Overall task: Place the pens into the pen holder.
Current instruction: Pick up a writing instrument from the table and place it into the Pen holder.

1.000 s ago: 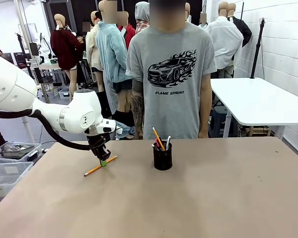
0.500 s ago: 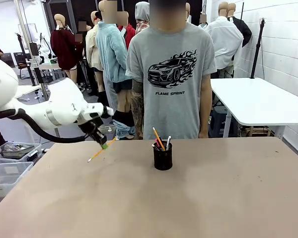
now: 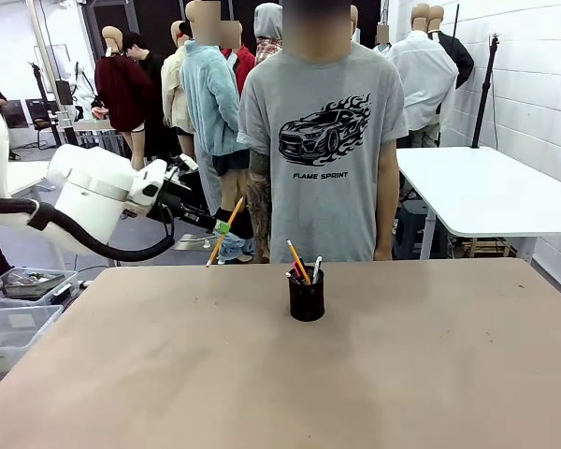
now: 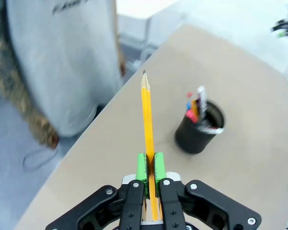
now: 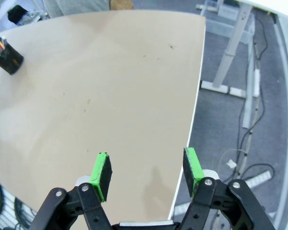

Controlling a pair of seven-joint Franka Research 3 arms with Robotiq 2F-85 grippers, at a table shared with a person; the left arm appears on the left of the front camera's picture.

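left wrist view: left gripper (image 4: 150, 165) has its green pads pinched on the yellow-orange pencil (image 4: 147, 122), gripping around the middle so about half of the shaft sticks out ahead, sharpened tip forward. that overhang looks deliberate: it leaves free length to feed into the cup without the fingers hitting the rim.

front view: the left gripper (image 3: 222, 227) is up in the air above the far-left part of the table (image 3: 262, 374), pencil (image 3: 223, 233) slanted, lower end hanging well clear of the surface. pen holder (image 3: 307, 296) sits near the table's middle, to the gripper's right, apart from it. it already holds a few pens (image 3: 301, 265), leaning on the rim, including another yellow-orange one and a whitish one.

judgement: pick is done; what's left is carry, tip the pencil closer to vertical, release over the opening. risk is snagging the pens already inside.

right wrist view: right gripper (image 5: 146, 172) is spread wide, nothing between the pads, parked over the table's edge with the pen holder (image 5: 7, 58) far off.
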